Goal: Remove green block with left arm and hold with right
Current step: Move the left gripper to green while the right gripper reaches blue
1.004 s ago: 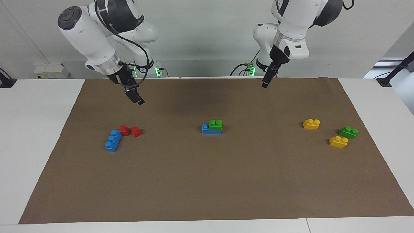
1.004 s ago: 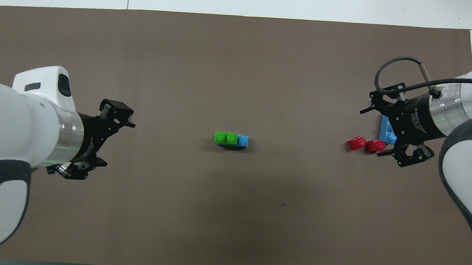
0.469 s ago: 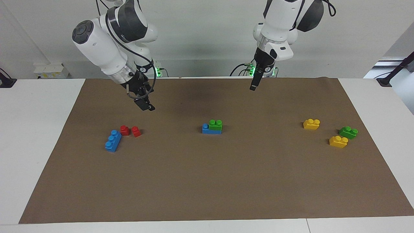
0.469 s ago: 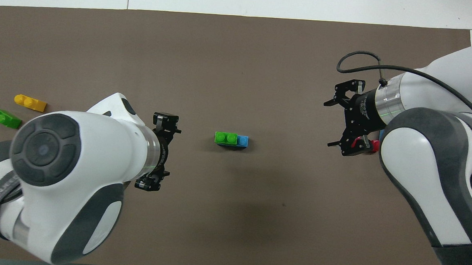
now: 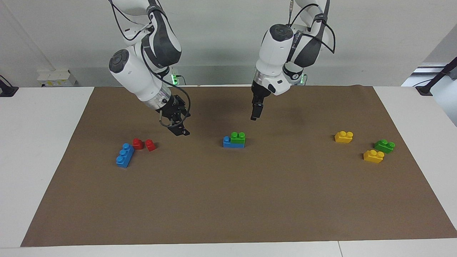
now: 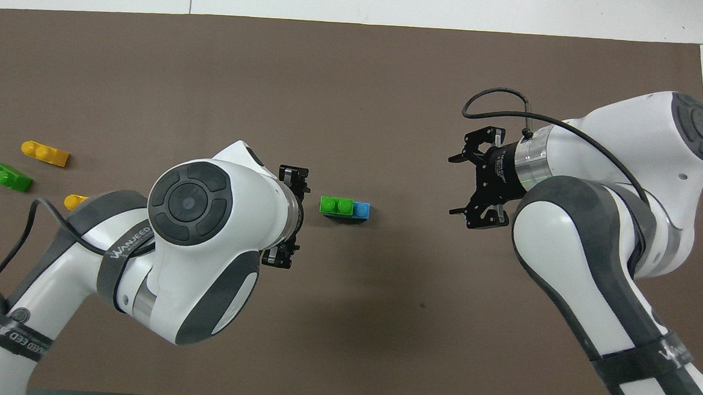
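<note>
We're seeing the green block sitting on a blue brick, both end effectors hovering nearby: left end effector apart, right end effector looking apart too.

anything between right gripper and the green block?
Only bare brown mat between the right gripper and the green block, clearest in the overhead view.

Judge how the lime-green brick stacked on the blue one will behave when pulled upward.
The green block looks like rigid moulded plastic, so it probably won't flex. Seated on the blue brick, it may lift that brick too. Its glossy sides could be slippery.
</note>
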You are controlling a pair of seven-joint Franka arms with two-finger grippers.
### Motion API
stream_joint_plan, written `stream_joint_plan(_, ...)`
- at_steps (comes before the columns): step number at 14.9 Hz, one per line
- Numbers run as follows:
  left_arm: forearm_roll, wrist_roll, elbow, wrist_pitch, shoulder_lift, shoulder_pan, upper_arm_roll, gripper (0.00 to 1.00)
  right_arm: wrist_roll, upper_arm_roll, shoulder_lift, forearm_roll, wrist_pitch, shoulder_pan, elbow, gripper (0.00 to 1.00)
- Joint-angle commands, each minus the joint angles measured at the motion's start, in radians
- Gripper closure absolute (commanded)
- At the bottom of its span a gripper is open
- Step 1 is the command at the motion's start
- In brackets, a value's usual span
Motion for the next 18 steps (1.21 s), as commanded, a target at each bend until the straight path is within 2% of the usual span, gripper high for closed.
stream_joint_plan(1,-0.006,-0.035,0.027,0.017,0.038,-0.028,0.016,0.0,0.015,-0.002,0.0,0.042,0.074,0.026,-0.05,0.07)
stream_joint_plan(4,0.011,-0.084,0.029,0.067,0.093,-0.048,0.017,0.0,0.027,0.0,0.0,0.044,0.145,0.043,-0.099,0.07)
stream_joint_plan(9,0.049,-0.167,0.03,0.069,0.12,-0.05,0.017,0.0,0.036,-0.002,0.032,0.124,0.289,0.115,-0.133,0.07)
stream_joint_plan(12,0.138,-0.28,0.033,0.093,0.15,-0.065,0.016,0.0,0.036,0.0,0.057,0.13,0.341,0.132,-0.145,0.07)
stream_joint_plan(13,0.14,-0.286,0.038,0.093,0.157,-0.067,0.017,0.0,0.036,-0.002,0.061,0.131,0.349,0.147,-0.15,0.07)
stream_joint_plan(16,0.142,-0.319,0.116,0.081,0.245,-0.074,0.017,0.0,0.036,-0.002,0.09,0.154,0.36,0.17,-0.152,0.07)
stream_joint_plan(18,0.154,-0.32,0.119,0.083,0.25,-0.074,0.017,0.0,0.038,0.0,0.103,0.161,0.375,0.172,-0.152,0.07)
